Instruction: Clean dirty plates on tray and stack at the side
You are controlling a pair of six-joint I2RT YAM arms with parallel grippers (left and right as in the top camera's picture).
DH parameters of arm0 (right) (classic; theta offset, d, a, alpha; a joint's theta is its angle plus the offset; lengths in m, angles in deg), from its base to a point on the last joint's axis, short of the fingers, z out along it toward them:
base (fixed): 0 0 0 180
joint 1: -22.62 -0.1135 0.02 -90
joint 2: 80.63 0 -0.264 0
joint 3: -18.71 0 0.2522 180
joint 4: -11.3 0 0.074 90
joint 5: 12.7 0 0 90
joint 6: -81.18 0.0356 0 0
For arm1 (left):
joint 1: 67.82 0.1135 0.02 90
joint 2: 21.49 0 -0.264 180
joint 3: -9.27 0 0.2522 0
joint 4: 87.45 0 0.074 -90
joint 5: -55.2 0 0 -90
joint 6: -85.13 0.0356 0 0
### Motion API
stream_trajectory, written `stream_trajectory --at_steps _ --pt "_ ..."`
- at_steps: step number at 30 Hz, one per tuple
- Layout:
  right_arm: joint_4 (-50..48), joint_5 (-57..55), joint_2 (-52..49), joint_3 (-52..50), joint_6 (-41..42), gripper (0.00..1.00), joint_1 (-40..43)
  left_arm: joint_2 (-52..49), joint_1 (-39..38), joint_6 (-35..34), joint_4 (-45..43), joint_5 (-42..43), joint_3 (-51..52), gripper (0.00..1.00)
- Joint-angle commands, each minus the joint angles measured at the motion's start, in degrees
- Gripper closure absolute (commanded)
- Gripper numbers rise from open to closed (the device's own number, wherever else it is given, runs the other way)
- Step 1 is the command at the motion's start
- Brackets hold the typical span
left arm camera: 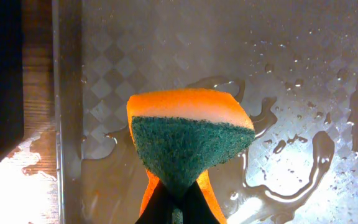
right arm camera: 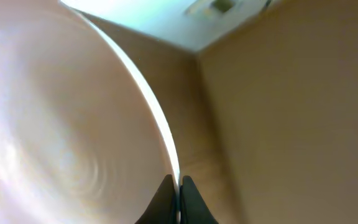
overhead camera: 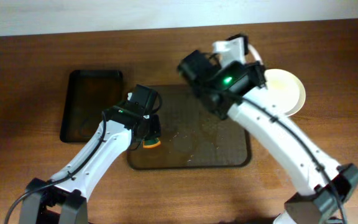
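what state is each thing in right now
plate: held by its rim, no sauce visible
sponge: pinched, over the tray
tray: wet, puddles on it
left fingers: shut on the sponge
right fingers: shut on the plate

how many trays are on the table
2. A black tray sits at the left, and a larger wet tray lies in the middle. Nothing suggests another is hidden.

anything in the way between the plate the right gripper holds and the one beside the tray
Nothing visible does. The right gripper pinches its plate by the rim; the plate lying right of the tray is partly hidden by the right arm.
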Motion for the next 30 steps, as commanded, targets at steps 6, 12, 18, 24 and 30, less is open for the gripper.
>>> stream_trajectory --at_steps 6,12,18,24,30 --pt "-10.49 53.57 -4.55 -0.11 -4.33 0.96 46.4 0.55 0.33 -0.48 -0.09 0.63 0.39 1.0" --pt "-12.81 61.29 -14.84 -0.15 -5.14 0.96 52.26 0.57 0.33 -0.5 -0.83 0.66 0.39 1.0" --pt "-12.44 63.63 -21.9 -0.13 -7.1 0.17 51.78 0.55 0.33 -0.44 -1.73 0.63 0.39 1.0" --pt "-7.23 77.9 -12.33 -0.15 -10.27 0.1 47.65 0.57 3.45 3.15 -9.75 -2.93 0.37 1.0" --pt "-2.45 77.53 1.86 -0.15 -12.61 0.07 28.37 0.55 21.68 7.67 -16.02 -2.89 0.37 1.0"
